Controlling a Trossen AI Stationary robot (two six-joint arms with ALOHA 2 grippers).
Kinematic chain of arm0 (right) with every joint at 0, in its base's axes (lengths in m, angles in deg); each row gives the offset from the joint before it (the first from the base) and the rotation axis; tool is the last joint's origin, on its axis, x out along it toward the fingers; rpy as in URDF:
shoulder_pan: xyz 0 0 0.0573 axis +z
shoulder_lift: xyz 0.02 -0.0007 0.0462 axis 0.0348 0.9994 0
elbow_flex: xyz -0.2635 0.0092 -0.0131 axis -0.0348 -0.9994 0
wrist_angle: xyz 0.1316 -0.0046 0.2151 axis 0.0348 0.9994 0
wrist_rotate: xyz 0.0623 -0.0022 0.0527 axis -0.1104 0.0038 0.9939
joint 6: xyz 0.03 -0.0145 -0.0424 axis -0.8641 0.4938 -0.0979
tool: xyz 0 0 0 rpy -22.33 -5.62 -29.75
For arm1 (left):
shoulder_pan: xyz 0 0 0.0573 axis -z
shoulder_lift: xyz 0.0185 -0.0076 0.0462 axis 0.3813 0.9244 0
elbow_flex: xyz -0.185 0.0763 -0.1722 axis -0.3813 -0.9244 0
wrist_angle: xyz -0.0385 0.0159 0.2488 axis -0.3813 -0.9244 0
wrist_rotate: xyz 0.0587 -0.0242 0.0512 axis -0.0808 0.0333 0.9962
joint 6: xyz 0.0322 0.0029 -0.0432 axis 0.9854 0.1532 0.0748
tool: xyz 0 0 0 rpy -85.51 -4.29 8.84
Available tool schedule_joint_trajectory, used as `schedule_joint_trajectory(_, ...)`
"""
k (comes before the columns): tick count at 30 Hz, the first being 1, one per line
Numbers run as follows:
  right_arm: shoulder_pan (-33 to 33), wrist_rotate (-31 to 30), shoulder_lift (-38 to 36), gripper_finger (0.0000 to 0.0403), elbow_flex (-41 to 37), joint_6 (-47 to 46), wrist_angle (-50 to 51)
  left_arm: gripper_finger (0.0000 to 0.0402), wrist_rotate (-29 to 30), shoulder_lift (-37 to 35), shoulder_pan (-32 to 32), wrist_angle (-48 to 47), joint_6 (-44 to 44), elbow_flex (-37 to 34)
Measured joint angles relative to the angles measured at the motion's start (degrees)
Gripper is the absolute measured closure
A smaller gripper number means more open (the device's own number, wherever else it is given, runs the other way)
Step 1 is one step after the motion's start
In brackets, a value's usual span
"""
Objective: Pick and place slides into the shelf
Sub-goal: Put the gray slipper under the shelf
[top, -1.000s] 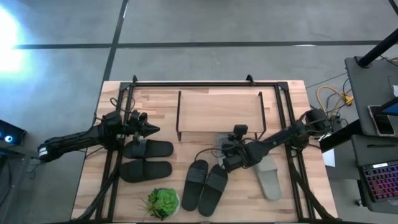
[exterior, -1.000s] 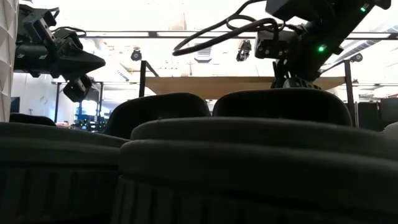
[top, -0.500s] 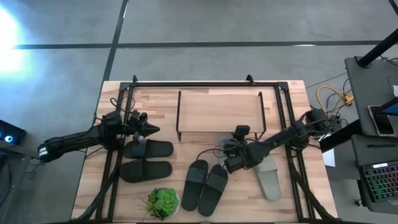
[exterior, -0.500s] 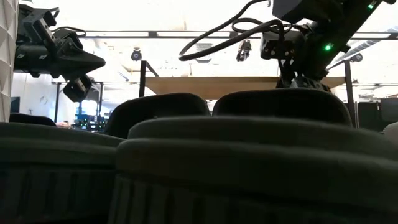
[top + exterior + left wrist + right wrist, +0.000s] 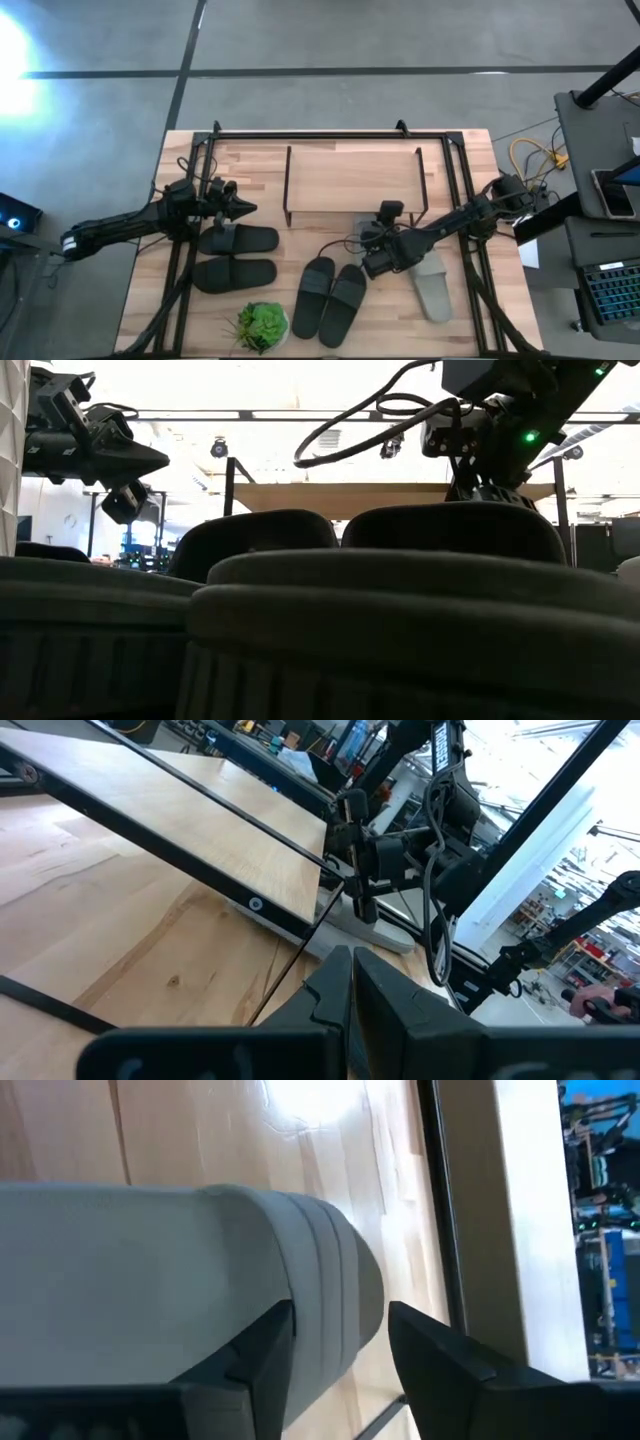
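The shelf (image 5: 352, 178) stands at the table's far middle. One light grey slide (image 5: 362, 228) lies on the table just in front of the shelf's right part, and its mate (image 5: 432, 285) lies nearer, to the right. My right gripper (image 5: 340, 1335) is open over the first one, and the slide's rounded end (image 5: 335, 1305) shows between its fingers. The charcoal pair (image 5: 330, 300) lies at the near middle and the black pair (image 5: 238, 255) at the left. My left gripper (image 5: 245, 208) hangs shut and level above the black pair, holding nothing. My right gripper slants down from the table's right, with its fingers on either side of the light grey slide's rounded end (image 5: 345, 1320). One finger (image 5: 262, 1355) shows close against the slide, but I cannot tell whether it touches. The slide lies flat on the table.
A small green plant (image 5: 262, 325) stands at the near edge, left of the charcoal pair. Black frame bars (image 5: 455, 185) run along the table's sides and far edge. A cable (image 5: 335, 245) loops from the right wrist over the table.
My right gripper has opened while staying over the light grey slide in front of the shelf. The slide lies where it was.
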Motion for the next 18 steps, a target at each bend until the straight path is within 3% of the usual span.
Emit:
schedule_joint_trajectory(13, 2.77, 4.70, -0.04, 0.0241, 1.35, -0.68, 0.43, 0.0400, 0.02, 0.01, -0.01, 0.00, 0.00, 0.02)
schedule_joint_trajectory(18, 5.83, 5.81, -0.12, 0.0241, 5.73, -5.32, 6.67, 0.0400, 0.01, 0.00, -0.02, 0.00, 0.00, 0.01)
